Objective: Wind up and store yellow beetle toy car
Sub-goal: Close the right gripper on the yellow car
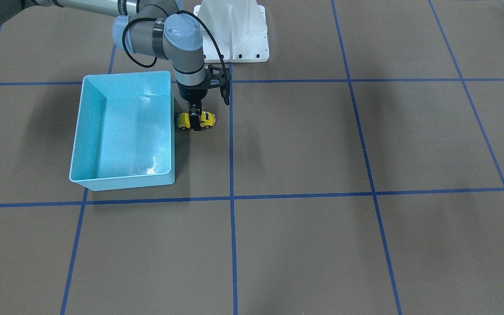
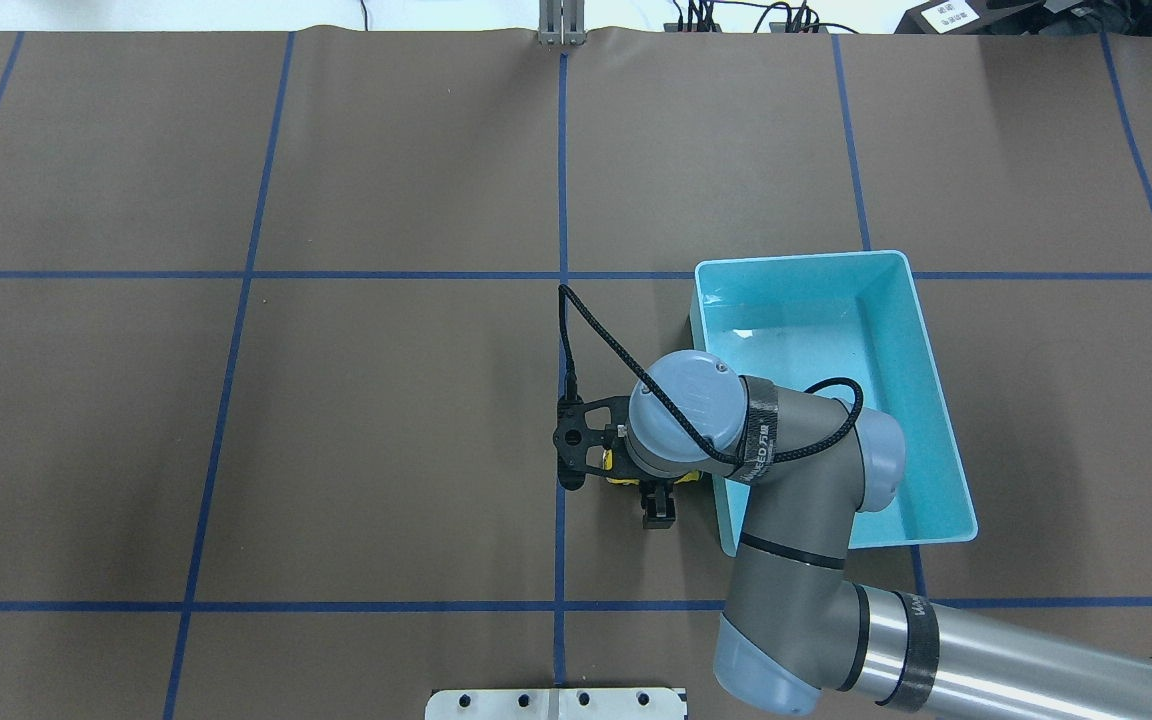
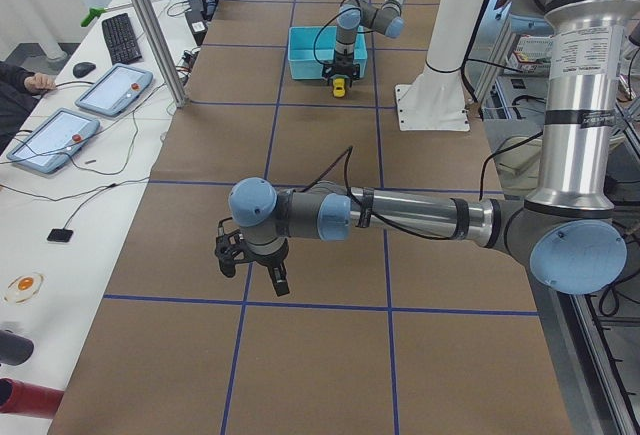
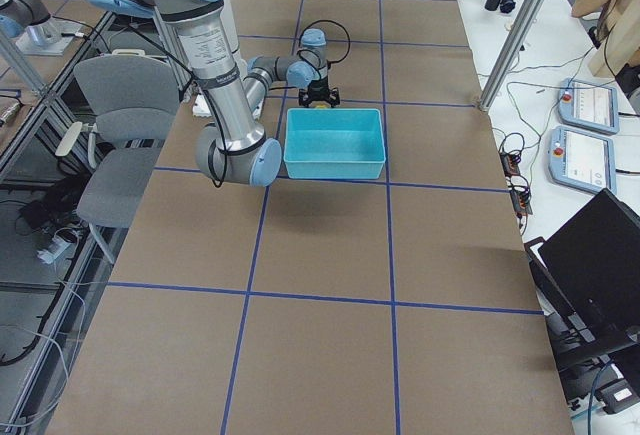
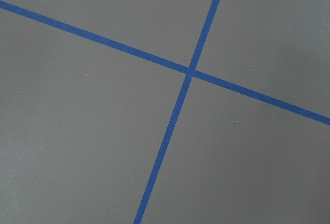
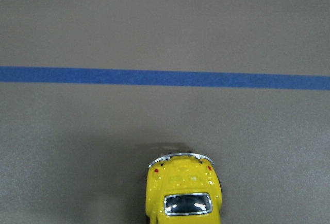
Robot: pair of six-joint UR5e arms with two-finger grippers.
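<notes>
The yellow beetle toy car stands on the brown table just beside the light-blue bin, on the bin's side toward the table's middle. My right gripper comes straight down over the car, one finger on each side, not yet shut on its body. In the overhead view the wrist hides most of the car. The right wrist view shows the car's rear on the table. My left gripper shows only in the exterior left view, low over bare table far from the car; it is open.
The bin has nothing in it. The white robot base plate is behind the car. Blue tape lines cross the table. Tablets and a keyboard lie on a side desk.
</notes>
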